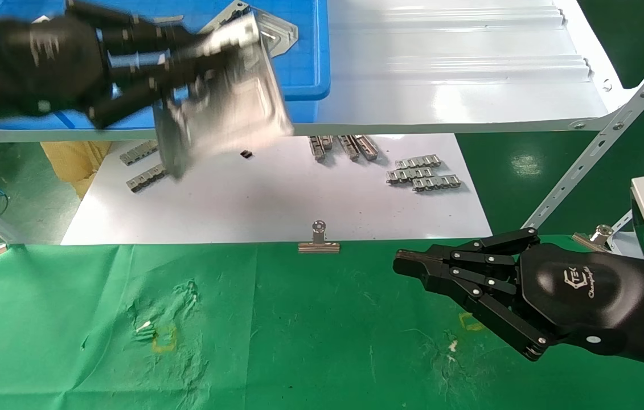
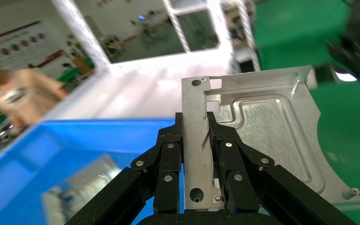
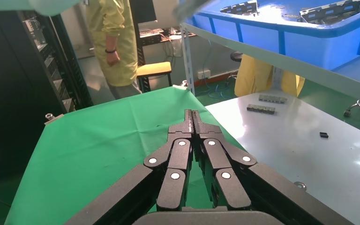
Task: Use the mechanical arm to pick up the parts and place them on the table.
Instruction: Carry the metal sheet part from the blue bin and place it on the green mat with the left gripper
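Note:
My left gripper (image 1: 185,62) is shut on a silver part (image 1: 225,108), a square sheet-metal plate with an embossed centre. It holds the part in the air in front of the blue bin (image 1: 304,51), above the white sheet. In the left wrist view the fingers (image 2: 171,140) clamp the part's folded edge (image 2: 197,140). More parts (image 1: 276,31) lie in the bin. My right gripper (image 1: 404,263) is shut and empty, low over the green table (image 1: 299,330) at the right. It also shows in the right wrist view (image 3: 192,115).
The blue bin stands on a glossy white shelf (image 1: 447,74). Small silver link strips (image 1: 421,173) lie on the white sheet (image 1: 276,199). A binder clip (image 1: 318,239) holds the cloth's far edge. A slotted white brace (image 1: 606,136) runs at the right.

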Tool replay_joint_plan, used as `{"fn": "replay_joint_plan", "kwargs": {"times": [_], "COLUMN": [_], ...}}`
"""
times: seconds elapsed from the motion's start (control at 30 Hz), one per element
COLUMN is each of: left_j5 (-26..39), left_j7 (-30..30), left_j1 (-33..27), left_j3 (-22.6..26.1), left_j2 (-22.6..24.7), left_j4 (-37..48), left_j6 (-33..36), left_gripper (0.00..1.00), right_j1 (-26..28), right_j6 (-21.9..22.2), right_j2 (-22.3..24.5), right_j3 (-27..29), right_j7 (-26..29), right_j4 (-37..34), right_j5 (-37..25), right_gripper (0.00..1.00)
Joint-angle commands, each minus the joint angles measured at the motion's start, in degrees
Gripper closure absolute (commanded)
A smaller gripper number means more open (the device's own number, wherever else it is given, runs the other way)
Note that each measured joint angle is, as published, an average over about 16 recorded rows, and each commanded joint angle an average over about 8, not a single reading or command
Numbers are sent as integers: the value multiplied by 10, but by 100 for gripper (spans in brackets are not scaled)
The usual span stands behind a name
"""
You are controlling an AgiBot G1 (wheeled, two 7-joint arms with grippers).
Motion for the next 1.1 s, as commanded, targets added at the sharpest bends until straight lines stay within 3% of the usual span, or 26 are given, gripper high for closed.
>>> {"fn": "replay_joint_plan", "kwargs": {"times": [0.03,0.23,0.43,0.7,1.1], "left_j5": [-17,-51,-30,4,60], "left_j7": [2,15,50,108,178], "left_j1": [25,80,110,106,92], "left_j3": [15,84,159,233,271], "left_j2": [-16,-72,-99,-104,-69], "left_j4": [-47,-146,-173,-133,-31], "left_j6": [1,-3,-6,-13,-44], "left_gripper": [100,100,100,100,100], "right_j1": [0,0,0,0,0], "right_j6": [0,0,0,0,0], "right_j2": [0,0,0,0,0], "right_j3": [0,0,0,0,0], "right_j7": [0,0,0,0,0], "right_j4": [0,0,0,0,0], "right_j5": [0,0,0,0,0], "right_gripper": [100,100,100,100,100]}}
